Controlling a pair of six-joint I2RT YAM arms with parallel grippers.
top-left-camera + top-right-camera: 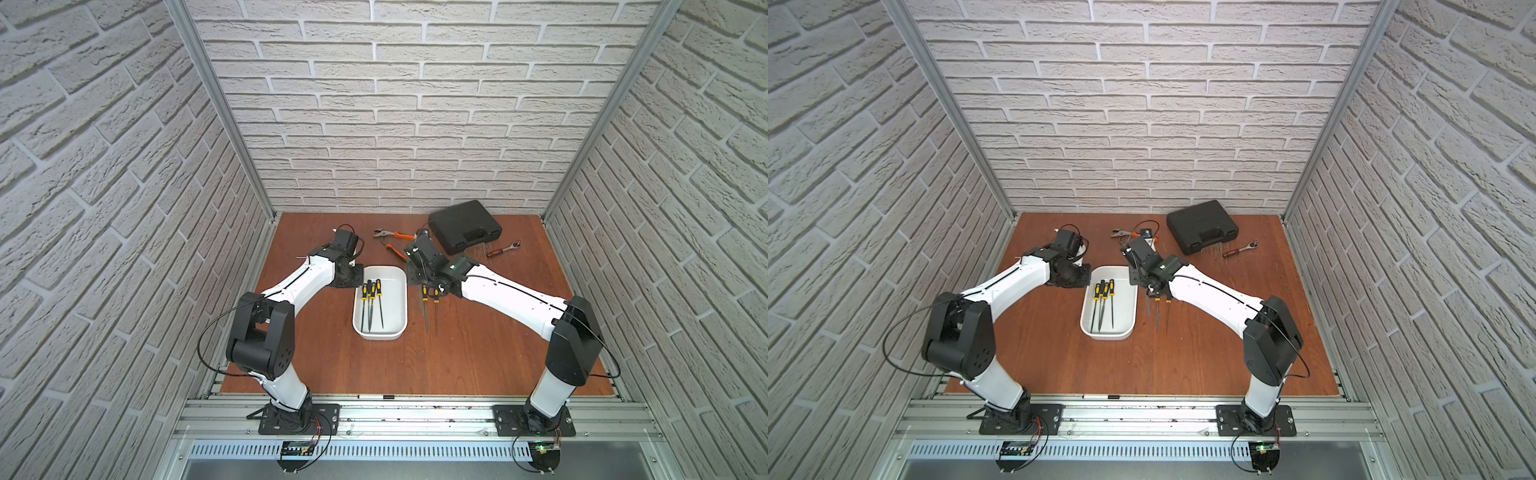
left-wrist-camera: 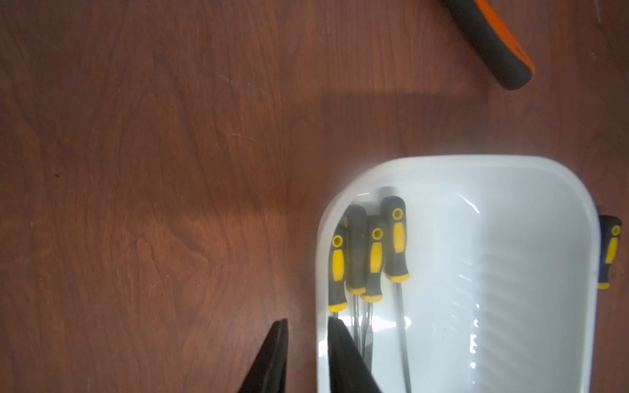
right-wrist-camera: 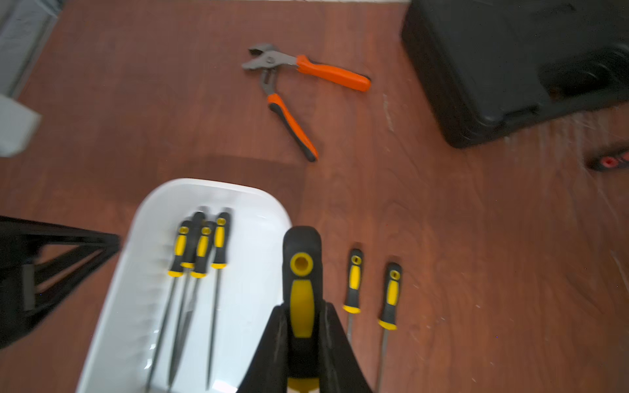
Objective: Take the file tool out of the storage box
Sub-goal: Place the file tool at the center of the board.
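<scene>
Right wrist view shows the right gripper point(image 3: 303, 308) clamped on a file point(image 3: 301, 265). Its black fingers point(image 3: 275, 343) press both sides of the black-and-yellow handle, and the handle's end sticks out past the fingertips. This file sits just beside the white tub point(image 3: 136, 258), on the side facing the right arm, between the tub wall and two files point(image 3: 354, 279) lying side by side on the table point(image 3: 476, 238). Whether the held file touches the wood cannot be told.

Four files point(image 3: 200, 245) lie bunched together inside the tub, near its other long wall.

In the left wrist view, the left gripper point(image 2: 307, 321) has its fingers point(image 2: 272, 357) parted astride that wall, one over the table and one inside. Bare wood shows between the outer finger and the wall, so it grips nothing.

Both top views show the tub point(image 1: 395, 307) point(image 1: 1125, 307) between the two arms. Farther back lie orange-handled pliers point(image 3: 270, 64) and a black case point(image 3: 503, 68).
</scene>
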